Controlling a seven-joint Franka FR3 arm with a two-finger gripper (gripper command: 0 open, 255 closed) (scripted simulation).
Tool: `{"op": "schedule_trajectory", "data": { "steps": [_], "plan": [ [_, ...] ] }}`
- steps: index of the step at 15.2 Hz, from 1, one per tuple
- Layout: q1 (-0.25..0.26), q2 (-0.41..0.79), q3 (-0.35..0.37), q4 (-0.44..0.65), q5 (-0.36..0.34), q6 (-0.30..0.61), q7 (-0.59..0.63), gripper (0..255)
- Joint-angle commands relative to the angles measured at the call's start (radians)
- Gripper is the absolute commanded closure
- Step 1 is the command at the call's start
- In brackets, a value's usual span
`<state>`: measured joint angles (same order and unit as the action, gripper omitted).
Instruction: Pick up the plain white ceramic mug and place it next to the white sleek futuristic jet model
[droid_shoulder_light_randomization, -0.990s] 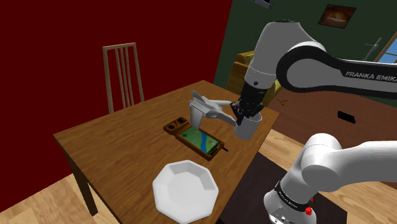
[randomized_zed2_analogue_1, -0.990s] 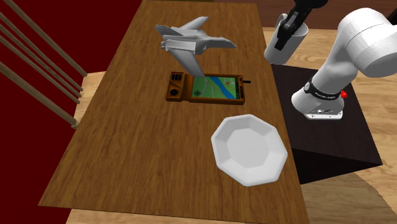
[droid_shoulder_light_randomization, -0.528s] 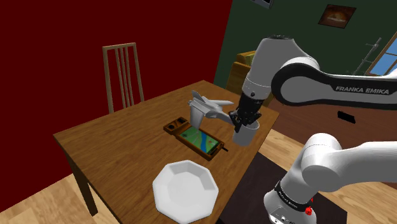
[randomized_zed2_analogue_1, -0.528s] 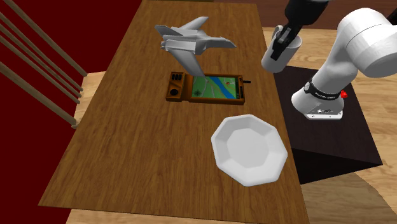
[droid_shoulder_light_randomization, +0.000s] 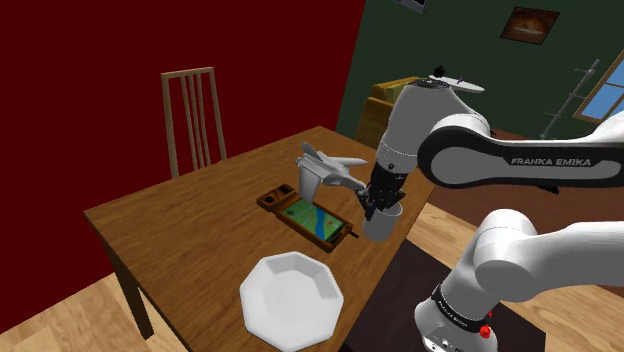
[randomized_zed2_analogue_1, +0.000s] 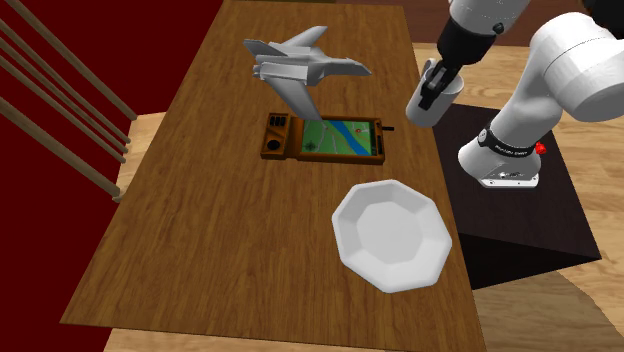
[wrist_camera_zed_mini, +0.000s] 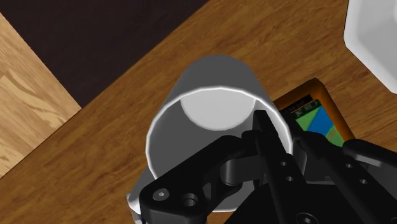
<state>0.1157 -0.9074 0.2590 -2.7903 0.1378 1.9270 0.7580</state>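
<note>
A plain white mug (droid_shoulder_light_randomization: 380, 222) (randomized_zed2_analogue_1: 432, 94) (wrist_camera_zed_mini: 213, 114) hangs upright in the air over the table's edge beside the stand. My black gripper (droid_shoulder_light_randomization: 377, 198) (randomized_zed2_analogue_1: 438, 80) (wrist_camera_zed_mini: 254, 153) is shut on its rim, one finger inside the cup. The white jet model (droid_shoulder_light_randomization: 328, 168) (randomized_zed2_analogue_1: 300, 62) rests on the wooden table (droid_shoulder_light_randomization: 190, 230) (randomized_zed2_analogue_1: 220, 240), apart from the mug toward the shoulder view's left. Under the mug the wrist view shows the table edge.
A wooden game board (droid_shoulder_light_randomization: 308, 214) (randomized_zed2_analogue_1: 325, 138) (wrist_camera_zed_mini: 315, 118) lies between the jet and a white octagonal plate (droid_shoulder_light_randomization: 291, 300) (randomized_zed2_analogue_1: 392, 235). A wooden chair (droid_shoulder_light_randomization: 193, 118) stands at the table's far side. The dark stand (randomized_zed2_analogue_1: 520, 200) sits close under the mug.
The gripper has carried the mug lower and toward the table, nearer the game board and the jet. Nothing on the table has moved.
</note>
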Motion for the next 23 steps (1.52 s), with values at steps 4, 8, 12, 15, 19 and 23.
{"op": "schedule_trajectory", "data": {
  "steps": [4, 8, 12, 15, 19, 23],
  "plan": [
    [0.005, 0.023, 0.016, -0.059, 0.013, 0.083, 0.005, 255],
    [0.009, 0.047, 0.028, -0.102, 0.023, 0.149, 0.008, 255],
    [0.013, 0.079, 0.041, -0.142, 0.033, 0.220, 0.011, 255],
    [0.014, 0.101, 0.048, -0.163, 0.039, 0.262, 0.014, 255],
    [0.014, 0.101, 0.048, -0.162, 0.039, 0.262, 0.014, 255],
    [0.014, 0.101, 0.048, -0.162, 0.039, 0.262, 0.014, 0]
  ]
}}
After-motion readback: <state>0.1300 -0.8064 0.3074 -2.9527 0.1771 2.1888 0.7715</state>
